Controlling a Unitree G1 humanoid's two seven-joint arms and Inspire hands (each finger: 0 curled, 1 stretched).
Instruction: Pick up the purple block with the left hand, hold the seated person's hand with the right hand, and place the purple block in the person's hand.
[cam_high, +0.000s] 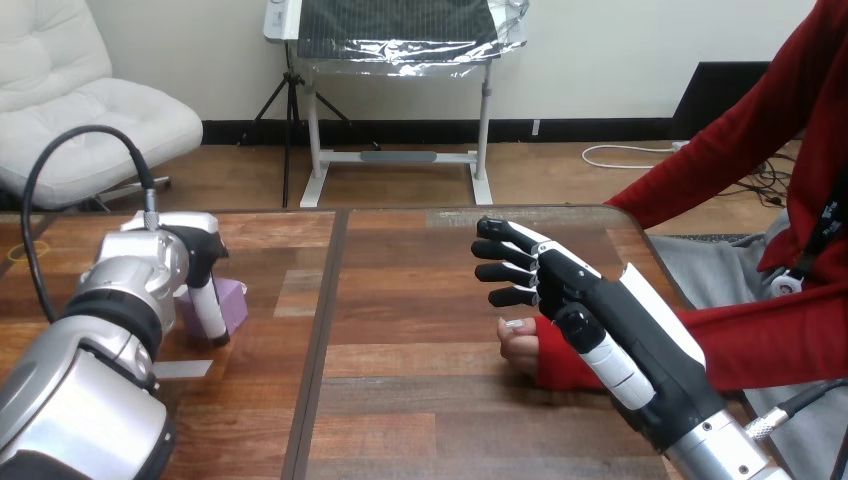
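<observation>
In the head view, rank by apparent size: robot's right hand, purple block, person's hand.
1. right hand, by far the largest.
2-3. purple block and person's hand: look alike, both partly hidden, so unranked.

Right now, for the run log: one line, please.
left hand at purple block on table | right hand open by person's hand | no handover yet

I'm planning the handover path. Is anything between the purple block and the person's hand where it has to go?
No object lies on the table between the purple block and the person's hand. The right hand, fingers straight, hardly covers that hand, but whether the palm is free cannot be told.
</observation>
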